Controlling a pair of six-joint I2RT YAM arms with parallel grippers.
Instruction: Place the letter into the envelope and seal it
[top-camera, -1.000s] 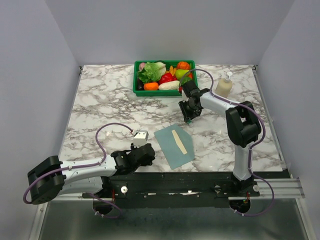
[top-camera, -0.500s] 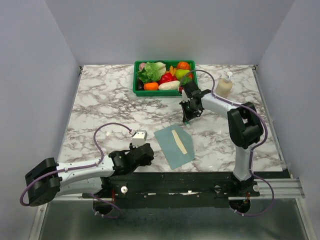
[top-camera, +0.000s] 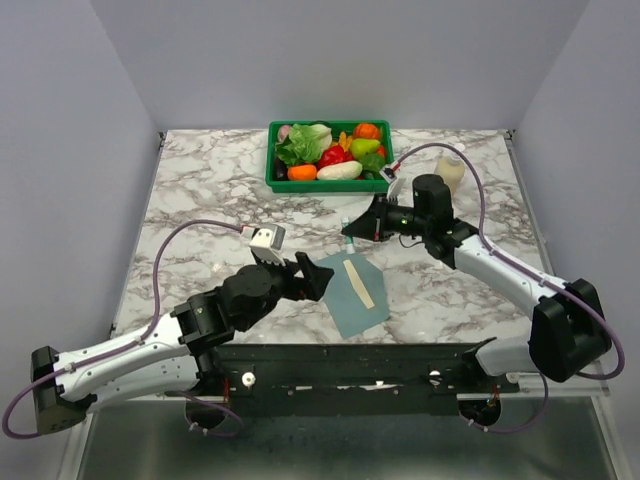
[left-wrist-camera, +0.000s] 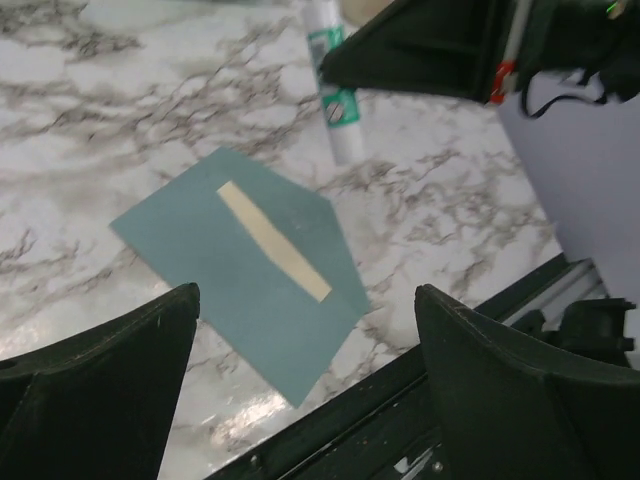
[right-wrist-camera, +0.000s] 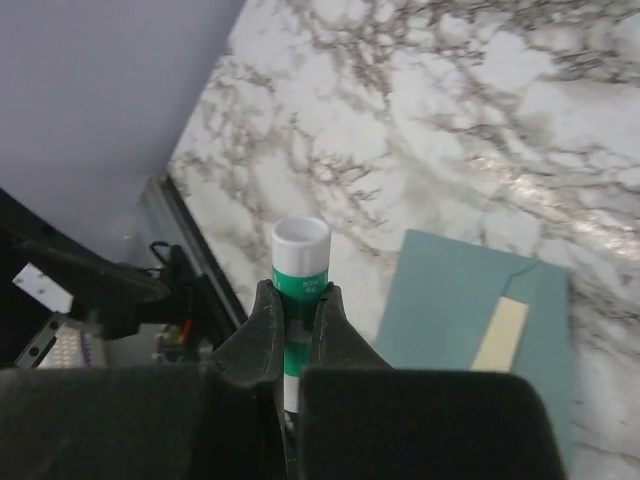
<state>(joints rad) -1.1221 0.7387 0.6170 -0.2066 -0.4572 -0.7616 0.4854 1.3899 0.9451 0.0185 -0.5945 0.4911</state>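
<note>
The teal envelope (top-camera: 345, 300) lies flat near the table's front edge, also in the left wrist view (left-wrist-camera: 195, 250) and the right wrist view (right-wrist-camera: 450, 300). A narrow cream strip (top-camera: 359, 284) crosses its middle. No full cream sheet shows, so the letter is hidden. My right gripper (top-camera: 352, 228) is shut on a green-and-white glue stick (right-wrist-camera: 301, 252) and holds it above the table just beyond the envelope's far corner. My left gripper (top-camera: 314, 277) is open and empty, raised beside the envelope's left edge, with the envelope between its fingers in the wrist view.
A green basket (top-camera: 272, 168) of toy vegetables stands at the back centre. A pump bottle (top-camera: 452, 172) stands behind my right arm. The black rail (top-camera: 380, 352) runs along the table's front edge, close to the envelope's near corner.
My right arm swung out from near the basket and now holds the glue stick level beyond the envelope. My left arm rose and moved right, up to the envelope's left edge.
</note>
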